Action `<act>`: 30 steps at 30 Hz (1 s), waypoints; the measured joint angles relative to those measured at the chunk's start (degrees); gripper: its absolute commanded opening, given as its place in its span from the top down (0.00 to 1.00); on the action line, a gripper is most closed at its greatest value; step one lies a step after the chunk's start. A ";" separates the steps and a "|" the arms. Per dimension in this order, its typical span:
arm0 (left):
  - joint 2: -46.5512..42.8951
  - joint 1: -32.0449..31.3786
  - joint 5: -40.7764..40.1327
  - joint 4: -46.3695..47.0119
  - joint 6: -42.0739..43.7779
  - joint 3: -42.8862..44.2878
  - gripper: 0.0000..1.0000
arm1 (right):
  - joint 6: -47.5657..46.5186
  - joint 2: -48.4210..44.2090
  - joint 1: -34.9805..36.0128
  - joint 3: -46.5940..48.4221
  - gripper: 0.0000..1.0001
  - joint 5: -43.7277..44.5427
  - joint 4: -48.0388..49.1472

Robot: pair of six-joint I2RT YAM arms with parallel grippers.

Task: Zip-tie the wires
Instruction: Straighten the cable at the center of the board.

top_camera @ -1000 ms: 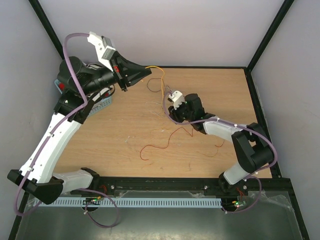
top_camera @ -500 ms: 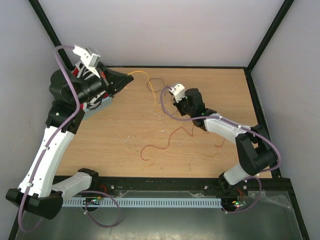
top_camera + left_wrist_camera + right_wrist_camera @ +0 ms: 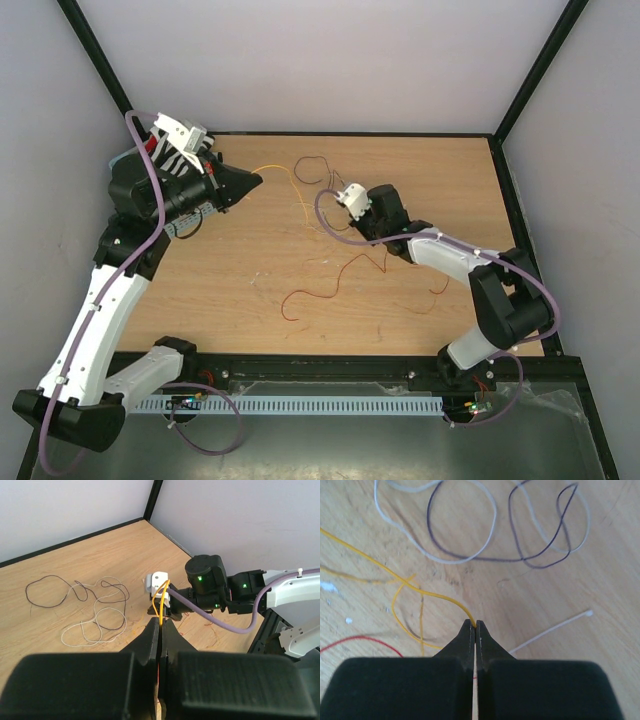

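Right claw (image 3: 474,626) was shut within the last second, and the left arm was lowered and moved left and nearer. Both claws were found clamped on the same orange wire (image 3: 430,596), the left claw (image 3: 160,624) on its other stretch, with the strand between them not drawn straight. Zip tie (image 3: 550,632) was seen flat on the table (image 3: 620,580), just right of the right claw's tip and untouched. Its long axis was slanted up and away to the right, head at the far end. Dark brown wire (image 3: 540,560) and pale wire (image 3: 445,555) were looped farther ahead. Right arm was judged nearer, left well apart. One grip would have to be released before the tie could be fetched.
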 measured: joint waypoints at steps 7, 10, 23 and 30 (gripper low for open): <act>-0.02 0.15 0.00 -0.33 0.15 0.00 1.00 | -1.22 -0.20 0.00 -1.81 1.00 1.46 -3.48; -0.07 0.37 0.00 -0.35 0.17 -0.17 1.00 | -1.25 -0.87 0.00 -2.25 1.00 1.27 -3.30; -0.11 1.86 0.00 -2.49 0.42 -0.61 1.00 | -0.17 -2.16 0.07 -3.39 1.00 13.07 -0.66; -1.05 3.32 -0.68 -9.97 1.90 -3.37 1.00 | 0.57 -1.16 -0.85 3.85 1.00 29.11 -1.79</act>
